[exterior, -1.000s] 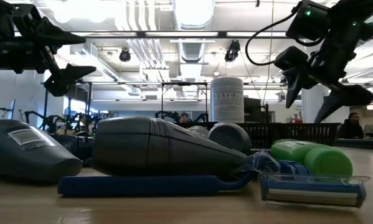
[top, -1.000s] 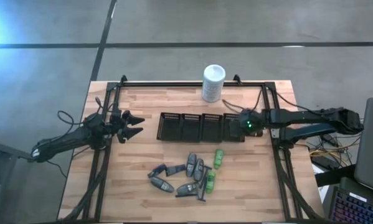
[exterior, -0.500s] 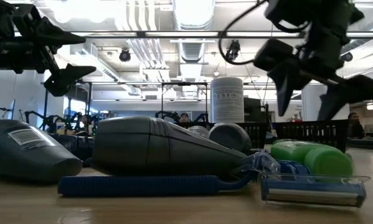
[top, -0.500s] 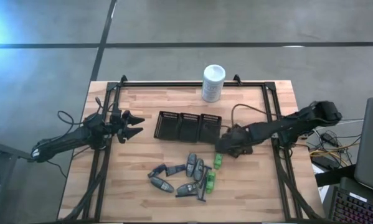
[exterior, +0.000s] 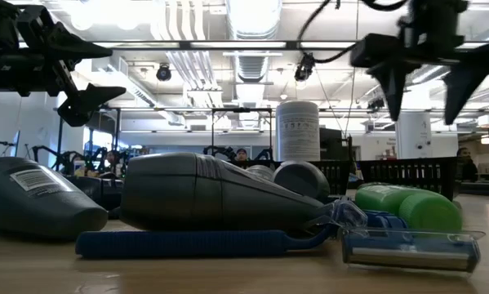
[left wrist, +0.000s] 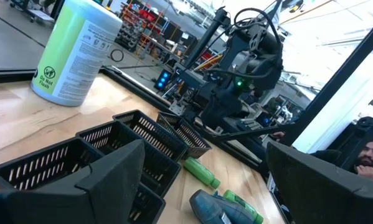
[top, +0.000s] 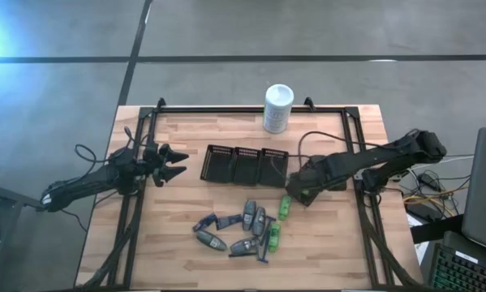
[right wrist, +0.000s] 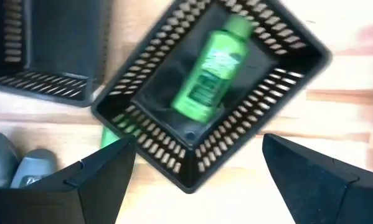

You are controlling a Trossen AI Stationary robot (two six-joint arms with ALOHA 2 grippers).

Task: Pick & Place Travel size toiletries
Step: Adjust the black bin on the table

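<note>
Wooden table (top: 186, 130), right gripper (right wrist: 195, 180) fingers spread, now back over a skewed mesh basket (right wrist: 298, 46) holding a green bottle (right wrist: 209, 78), black mesh tray (top: 243, 165) beside it, remaining toiletries (top: 243, 227) clustered near the front, left gripper (top: 176, 163) fingers spread, unmoved at left edge, white canister (top: 277, 108) behind.

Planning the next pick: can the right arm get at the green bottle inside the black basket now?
Probably yes: the right gripper hangs above the green bottle, jaws open; nothing covers it.
</note>
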